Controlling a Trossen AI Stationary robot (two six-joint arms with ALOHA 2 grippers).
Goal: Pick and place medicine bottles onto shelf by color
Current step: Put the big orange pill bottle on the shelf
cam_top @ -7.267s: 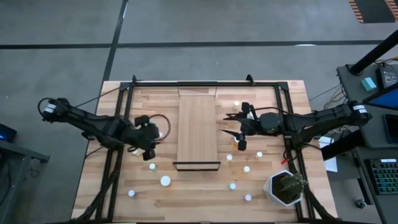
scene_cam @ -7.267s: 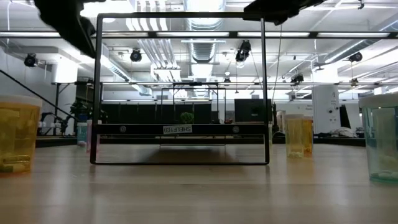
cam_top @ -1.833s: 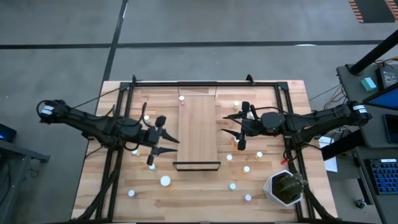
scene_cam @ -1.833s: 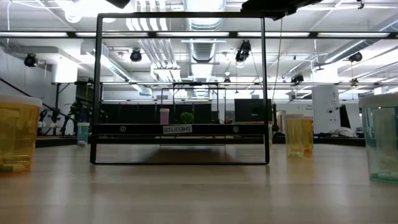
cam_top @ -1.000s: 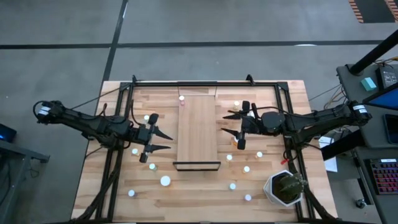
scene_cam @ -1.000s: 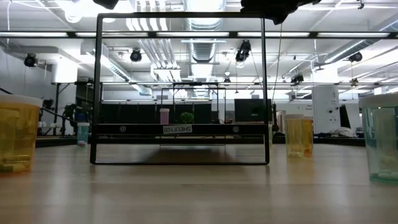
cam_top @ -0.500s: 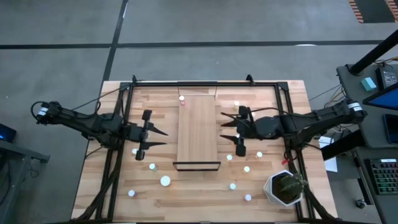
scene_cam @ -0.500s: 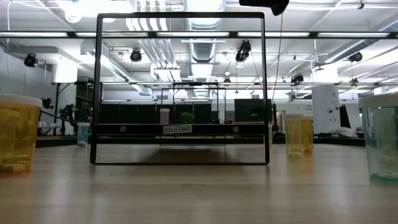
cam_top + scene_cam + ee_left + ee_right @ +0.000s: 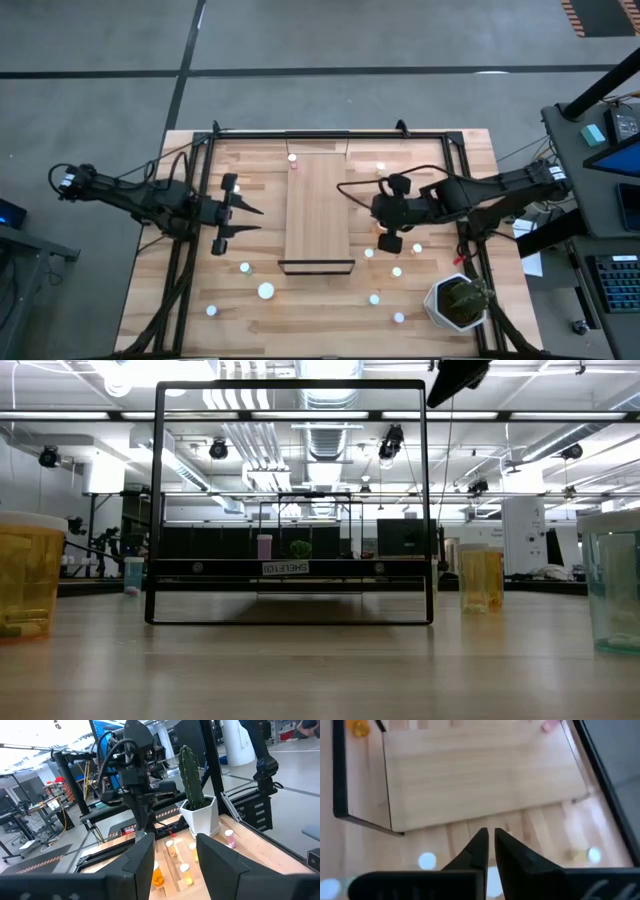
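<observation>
Closing since before, right end effector [image 9: 490, 845] empty, left end effector [image 9: 243, 219] unchanged

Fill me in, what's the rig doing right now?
Sorting medicine bottles onto the shelf. So far only one pink bottle stands at the shelf's far end; the rest sit scattered on the table. Neither arm holds anything. The left gripper hovers left of the shelf, jaws open. The right gripper hangs right of the shelf, jaws nearly shut on nothing. A potted cactus sits at the table's near right corner.

Right gripper [image 9: 490, 840] jaws shut, empty; left gripper [image 9: 245, 220] parted.
</observation>
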